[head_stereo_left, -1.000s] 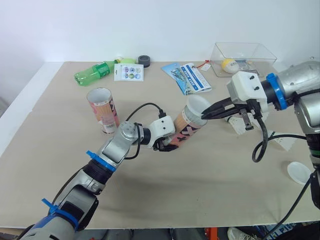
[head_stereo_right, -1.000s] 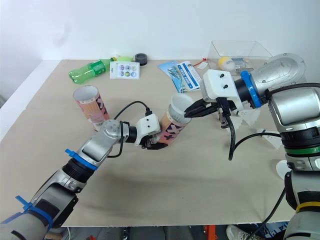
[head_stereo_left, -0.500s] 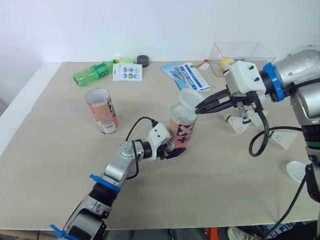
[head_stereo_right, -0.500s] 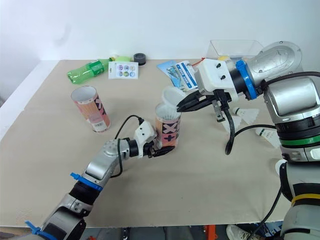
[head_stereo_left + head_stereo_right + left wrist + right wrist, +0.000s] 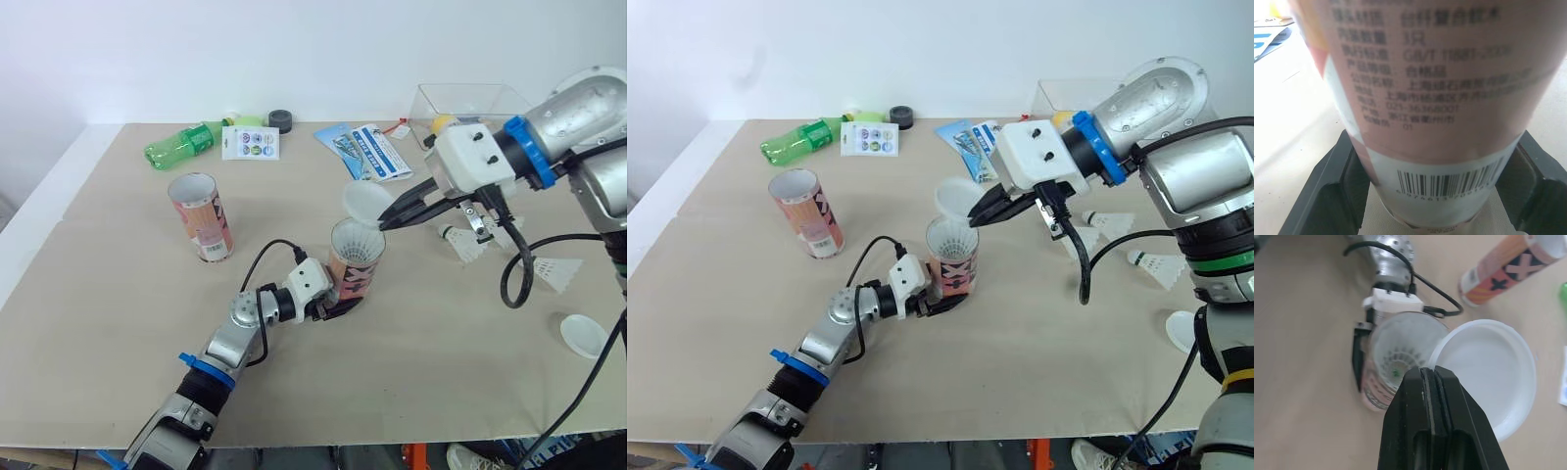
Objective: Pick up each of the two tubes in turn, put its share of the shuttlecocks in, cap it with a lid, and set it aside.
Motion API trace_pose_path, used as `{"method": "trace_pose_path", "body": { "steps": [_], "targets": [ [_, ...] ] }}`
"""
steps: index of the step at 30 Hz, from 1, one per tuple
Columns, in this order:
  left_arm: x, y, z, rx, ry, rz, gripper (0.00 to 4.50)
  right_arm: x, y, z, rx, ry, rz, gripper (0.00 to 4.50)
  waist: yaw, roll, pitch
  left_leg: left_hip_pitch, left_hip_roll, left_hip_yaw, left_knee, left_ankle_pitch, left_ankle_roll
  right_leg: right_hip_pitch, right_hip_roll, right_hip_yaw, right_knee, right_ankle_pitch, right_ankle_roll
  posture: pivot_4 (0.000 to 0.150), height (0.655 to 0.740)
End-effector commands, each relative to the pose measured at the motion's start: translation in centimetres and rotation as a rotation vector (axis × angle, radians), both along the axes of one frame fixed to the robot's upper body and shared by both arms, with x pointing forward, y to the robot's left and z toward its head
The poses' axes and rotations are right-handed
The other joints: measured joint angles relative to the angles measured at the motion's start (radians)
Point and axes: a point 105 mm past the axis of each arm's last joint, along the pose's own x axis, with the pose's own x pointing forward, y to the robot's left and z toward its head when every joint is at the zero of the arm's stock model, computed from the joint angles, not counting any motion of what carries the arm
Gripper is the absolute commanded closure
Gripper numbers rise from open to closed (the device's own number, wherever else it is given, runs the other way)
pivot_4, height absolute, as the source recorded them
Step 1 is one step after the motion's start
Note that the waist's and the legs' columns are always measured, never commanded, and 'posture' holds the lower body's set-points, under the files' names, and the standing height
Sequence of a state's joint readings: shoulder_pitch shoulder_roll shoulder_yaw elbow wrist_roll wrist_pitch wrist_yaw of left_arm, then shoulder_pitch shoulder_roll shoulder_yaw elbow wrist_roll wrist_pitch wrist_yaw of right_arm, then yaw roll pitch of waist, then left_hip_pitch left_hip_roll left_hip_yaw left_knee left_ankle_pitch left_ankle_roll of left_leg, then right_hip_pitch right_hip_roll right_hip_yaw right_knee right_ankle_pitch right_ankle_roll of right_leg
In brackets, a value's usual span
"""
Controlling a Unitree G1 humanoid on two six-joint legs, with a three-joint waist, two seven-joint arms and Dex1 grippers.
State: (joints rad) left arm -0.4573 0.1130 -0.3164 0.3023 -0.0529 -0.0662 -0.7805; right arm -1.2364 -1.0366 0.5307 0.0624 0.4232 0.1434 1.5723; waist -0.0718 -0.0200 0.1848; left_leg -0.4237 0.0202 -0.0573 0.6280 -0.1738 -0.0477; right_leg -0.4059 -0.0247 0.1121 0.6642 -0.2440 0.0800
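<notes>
The tube [image 5: 353,269] is gripped near its base by the left hand [image 5: 336,307], upright on the table [image 5: 118,294]. A white lid [image 5: 364,201] is pinched by the right hand [image 5: 385,223] just beside the tube's mouth.

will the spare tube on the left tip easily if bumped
Probably: the spare tube stands tall on a narrow base, uncapped, so likely light. Once down, its round wall would likely let it roll across the table.

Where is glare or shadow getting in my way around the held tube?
Left eye view: even light, no glare on the tube or lid. Right wrist view: tube's inside lit enough to show a shuttlecock. Left wrist view: barcode unshaded.
</notes>
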Motion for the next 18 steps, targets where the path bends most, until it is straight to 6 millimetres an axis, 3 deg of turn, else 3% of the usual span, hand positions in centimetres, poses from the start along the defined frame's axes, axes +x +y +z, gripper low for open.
{"method": "trace_pose_path", "body": {
  "steps": [1,18],
  "targets": [
    [-0.2,0.0,-1.3,0.027,0.065,-0.023,1.53,-0.7,0.1,0.9,-0.040,-0.020,0.053,4.44,0.000,0.000,0.000,0.000,0.000,0.000,0.000,0.000,0.000,0.000,0.000,0.000,0.000,0.000,0.000,0.150,0.7400],
    [0.4,-0.1,-0.9,0.042,0.076,-0.016,1.53,-0.6,0.0,-0.3,-0.157,0.022,0.075,4.44,0.000,0.001,0.000,0.000,0.000,0.000,0.000,0.000,0.000,0.000,0.000,0.000,0.000,-0.002,-0.003,0.150,0.7400]
  ]
}}
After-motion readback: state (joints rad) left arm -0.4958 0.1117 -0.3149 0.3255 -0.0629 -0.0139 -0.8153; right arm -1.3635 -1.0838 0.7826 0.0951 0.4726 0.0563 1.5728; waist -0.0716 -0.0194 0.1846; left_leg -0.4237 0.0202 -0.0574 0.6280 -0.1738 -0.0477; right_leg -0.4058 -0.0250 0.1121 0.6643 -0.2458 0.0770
